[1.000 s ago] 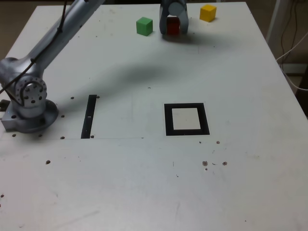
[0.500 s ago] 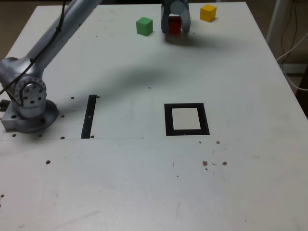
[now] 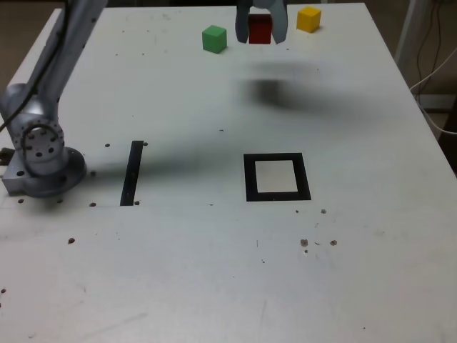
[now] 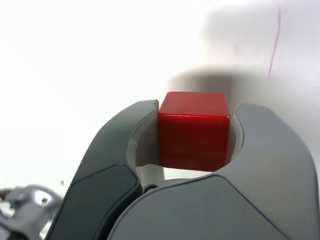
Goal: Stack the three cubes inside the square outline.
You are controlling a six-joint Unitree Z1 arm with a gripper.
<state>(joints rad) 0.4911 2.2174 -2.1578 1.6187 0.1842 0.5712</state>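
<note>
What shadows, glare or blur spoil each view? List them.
Exterior view: sharp overall; a soft dark shadow falls on the table below the lifted red cube, a long one toward the arm's base. Wrist view: the background is blown out white, the jaws slightly soft, the red cube crisp.

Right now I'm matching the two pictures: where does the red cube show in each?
Exterior view: the red cube is near the top edge, between the green cube and yellow cube, held in the hand.
Wrist view: red cube mid-picture, clamped in the hand.
Shared landmark: the hand's fingers.
</note>
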